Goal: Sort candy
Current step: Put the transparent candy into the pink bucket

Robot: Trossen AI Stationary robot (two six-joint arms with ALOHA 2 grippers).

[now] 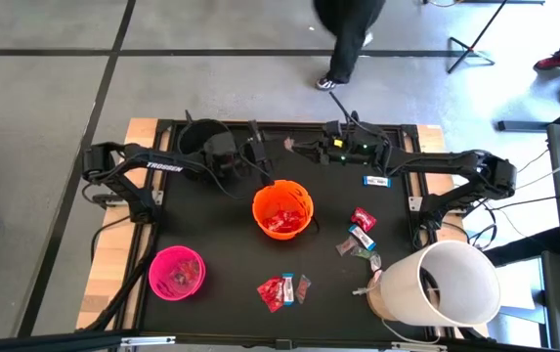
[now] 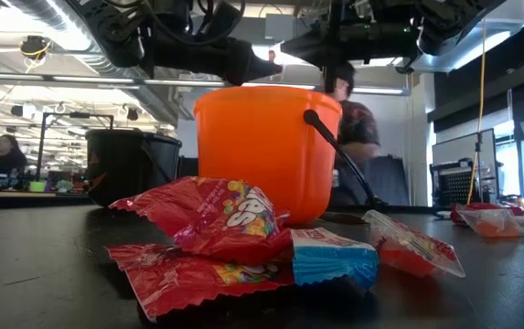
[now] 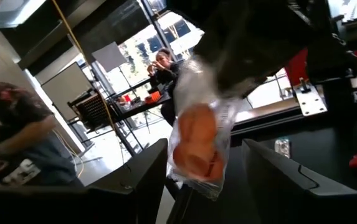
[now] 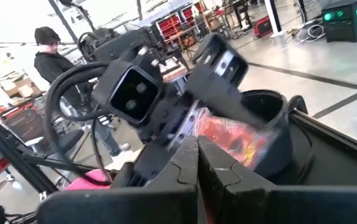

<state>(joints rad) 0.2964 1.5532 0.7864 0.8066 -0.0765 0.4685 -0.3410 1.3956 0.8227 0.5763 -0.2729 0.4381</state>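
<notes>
An orange bucket (image 1: 282, 210) holds red packets; a pink bucket (image 1: 176, 272) sits apart, a black bucket (image 1: 201, 139) behind, a white bucket (image 1: 443, 284) standing upright. Nearest, red candy packets (image 2: 211, 215) show rainbow lettering beside a blue-and-white bar (image 2: 333, 256). The table (image 1: 221, 235) is black.
</notes>
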